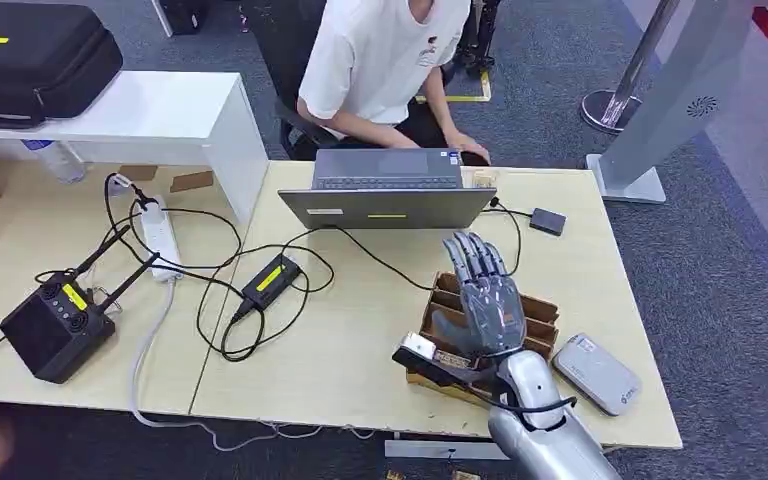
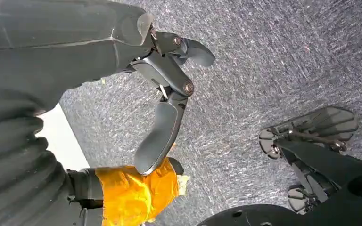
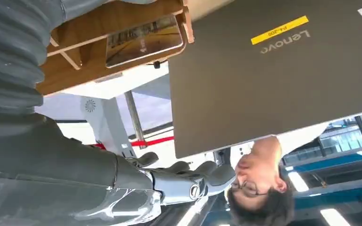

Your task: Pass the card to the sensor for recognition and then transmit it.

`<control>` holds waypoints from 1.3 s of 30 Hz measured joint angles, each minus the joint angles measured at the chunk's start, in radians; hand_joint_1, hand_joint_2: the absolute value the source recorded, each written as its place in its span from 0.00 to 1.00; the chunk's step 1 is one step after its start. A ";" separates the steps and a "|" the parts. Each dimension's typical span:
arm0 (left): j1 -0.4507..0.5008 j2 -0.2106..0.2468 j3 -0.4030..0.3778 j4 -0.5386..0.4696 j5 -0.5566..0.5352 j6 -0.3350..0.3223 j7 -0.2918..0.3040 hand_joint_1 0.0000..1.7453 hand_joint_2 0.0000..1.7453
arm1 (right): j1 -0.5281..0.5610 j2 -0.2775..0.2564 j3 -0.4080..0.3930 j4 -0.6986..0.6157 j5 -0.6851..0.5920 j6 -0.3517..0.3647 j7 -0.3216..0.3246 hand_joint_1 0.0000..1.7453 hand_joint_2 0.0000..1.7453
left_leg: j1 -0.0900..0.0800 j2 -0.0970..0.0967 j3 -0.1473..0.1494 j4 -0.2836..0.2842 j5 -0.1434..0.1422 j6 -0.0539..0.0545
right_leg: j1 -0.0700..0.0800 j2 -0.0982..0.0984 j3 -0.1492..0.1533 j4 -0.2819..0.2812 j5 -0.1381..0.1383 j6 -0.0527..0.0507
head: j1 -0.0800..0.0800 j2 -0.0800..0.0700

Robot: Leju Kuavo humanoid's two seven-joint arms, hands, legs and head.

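My right hand (image 1: 485,290) hovers over a brown wooden card holder (image 1: 540,315) near the table's front right, fingers stretched out and apart, holding nothing. In the right wrist view a card (image 3: 141,40) with a brownish picture sits in a slot of the holder (image 3: 70,70), apart from the extended fingers (image 3: 184,181). In the head view the hand hides the card. A grey-white flat sensor box (image 1: 596,373) lies just right of the holder. My left hand (image 2: 165,94) hangs over the carpet with its thumb and fingers loosely apart and nothing in them.
A grey laptop (image 1: 385,195) stands at the table's far edge with a person (image 1: 380,60) seated behind it. A power brick (image 1: 272,278), cables, a power strip (image 1: 163,235) and a black radio box (image 1: 55,325) lie to the left. A small black device (image 1: 548,221) sits far right.
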 joint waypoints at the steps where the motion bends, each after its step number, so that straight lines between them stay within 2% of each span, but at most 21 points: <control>1: 0.000 0.000 0.000 0.000 0.001 0.000 0.000 0.00 1.00 | -0.002 0.000 0.000 0.003 -0.005 0.000 0.000 0.00 1.00 | 0.000 0.000 0.000 0.000 0.000 0.000 | 0.000 0.000 0.000 0.000 0.000 0.000 | 0.000 0.000; 17: 0.000 0.001 0.000 0.000 0.002 -0.002 0.000 0.00 1.00 | -0.006 -0.005 -0.009 0.055 0.012 -0.008 0.025 0.00 1.00 | 0.000 0.000 0.000 0.000 0.000 0.000 | 0.000 0.000 0.000 0.000 0.000 0.000 | 0.000 0.000; 39: 0.000 0.003 0.000 0.000 0.000 -0.002 0.000 0.00 1.00 | -0.005 -0.015 -0.115 0.084 0.041 -0.010 -0.018 0.00 1.00 | 0.000 0.000 0.000 0.000 0.000 0.000 | 0.000 0.000 0.000 0.000 0.000 0.000 | 0.000 0.000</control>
